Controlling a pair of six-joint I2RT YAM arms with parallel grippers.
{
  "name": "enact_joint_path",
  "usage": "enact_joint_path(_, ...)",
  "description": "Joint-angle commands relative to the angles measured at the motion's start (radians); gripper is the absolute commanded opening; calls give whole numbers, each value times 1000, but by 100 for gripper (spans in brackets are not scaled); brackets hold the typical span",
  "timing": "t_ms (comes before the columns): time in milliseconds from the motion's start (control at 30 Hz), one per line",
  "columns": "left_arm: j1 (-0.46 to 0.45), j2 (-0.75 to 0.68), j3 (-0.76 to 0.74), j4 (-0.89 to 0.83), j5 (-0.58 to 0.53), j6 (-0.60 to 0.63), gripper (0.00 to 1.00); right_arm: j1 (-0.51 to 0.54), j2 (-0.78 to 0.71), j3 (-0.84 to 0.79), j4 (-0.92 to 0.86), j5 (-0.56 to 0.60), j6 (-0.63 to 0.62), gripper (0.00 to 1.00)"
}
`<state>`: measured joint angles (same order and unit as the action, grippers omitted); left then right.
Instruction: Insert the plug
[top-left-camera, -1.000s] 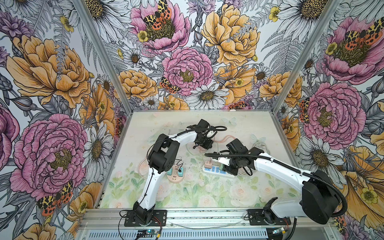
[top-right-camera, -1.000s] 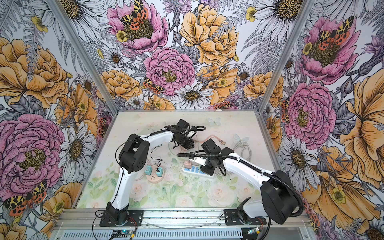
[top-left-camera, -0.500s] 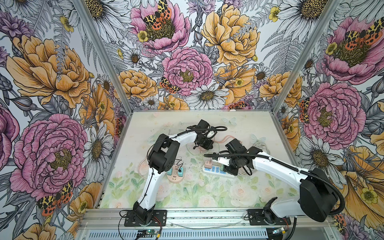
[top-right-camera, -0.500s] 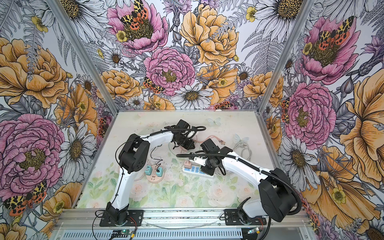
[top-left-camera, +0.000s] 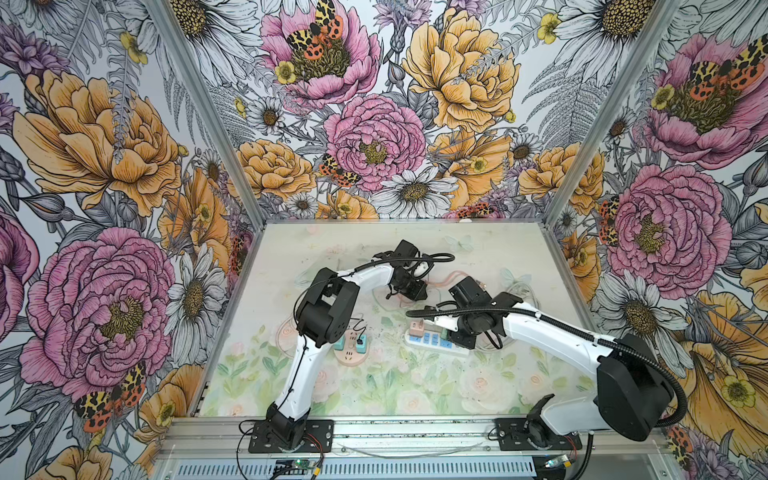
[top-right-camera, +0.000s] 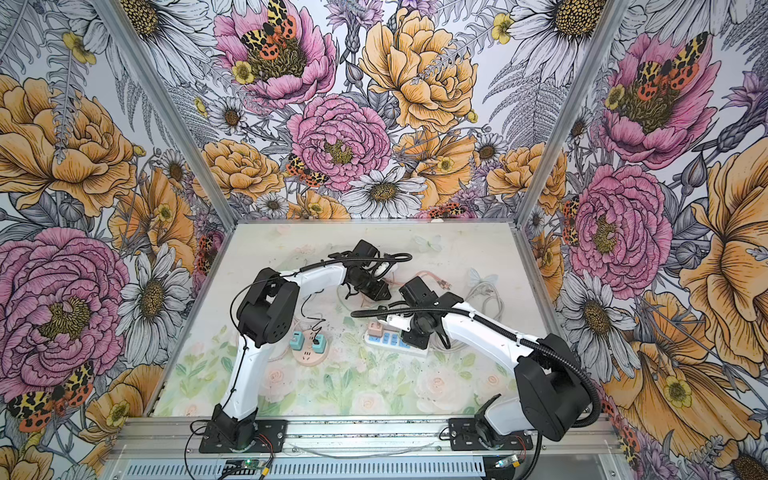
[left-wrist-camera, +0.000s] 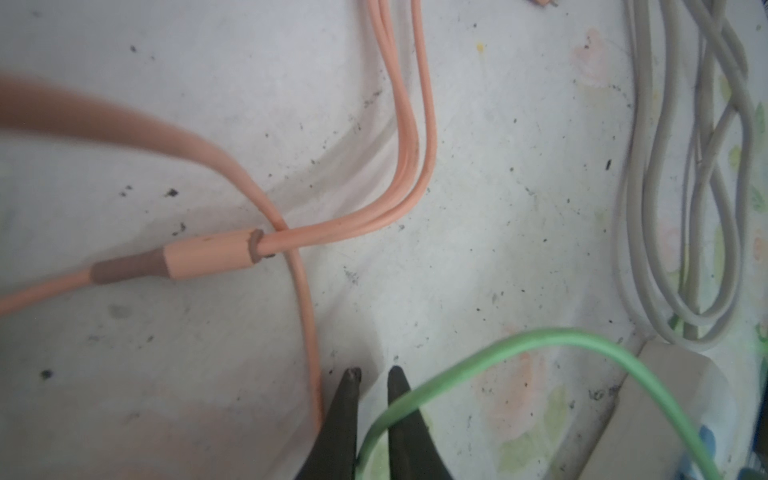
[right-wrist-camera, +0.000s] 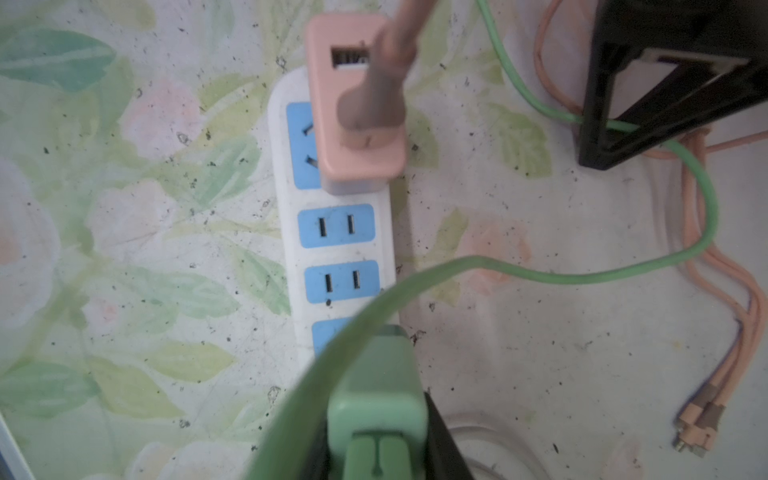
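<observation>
right pincer pinches green plug, power strip just ahead; left pincer slightly spread around green cable, which could tug it crooked.

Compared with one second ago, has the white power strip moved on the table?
No. In both top views the white power strip keeps its place and angle beside the round pink socket, which also stays put.

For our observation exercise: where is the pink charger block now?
In both top views the pink charger block sits on the white power strip's left end, just left of the right gripper and its green plug.
</observation>
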<state>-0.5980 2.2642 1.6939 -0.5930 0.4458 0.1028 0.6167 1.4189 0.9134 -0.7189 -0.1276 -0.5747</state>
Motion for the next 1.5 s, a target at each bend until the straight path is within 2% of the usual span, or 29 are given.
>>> enact_joint_path(0, 0, -51, -9, 19, 44, -2, 17, 1, 40, -6, -30, 26, -16, 0)
enact_joint_path(400, 1, -53, -5, 20, 74, -4, 19, -10, 51, 18, -94, -80, -5, 0)
enact_joint_path(600, 6, -54, -6, 19, 110, -3, 20, -11, 52, 15, -98, -93, -5, 0)
enact_joint_path(900, 9, -55, -4, 19, 122, -8, 21, -2, 71, 11, -100, -52, -14, 0)
enact_joint_path(1100, 9, -81, -14, 8, 132, -12, 33, -5, 56, 9, -97, -35, -25, 0)
enact_joint_path(1233, 7, -109, -15, -64, 155, 15, 43, -4, 58, 3, -97, -28, -25, 0)
enact_joint_path(1367, 10, -155, -13, -139, 76, 35, 43, -14, 64, 6, -96, -29, -23, 0)
enact_joint_path(1467, 21, -214, -24, -173, 71, 49, 44, -18, 70, 5, -96, -26, -24, 0)
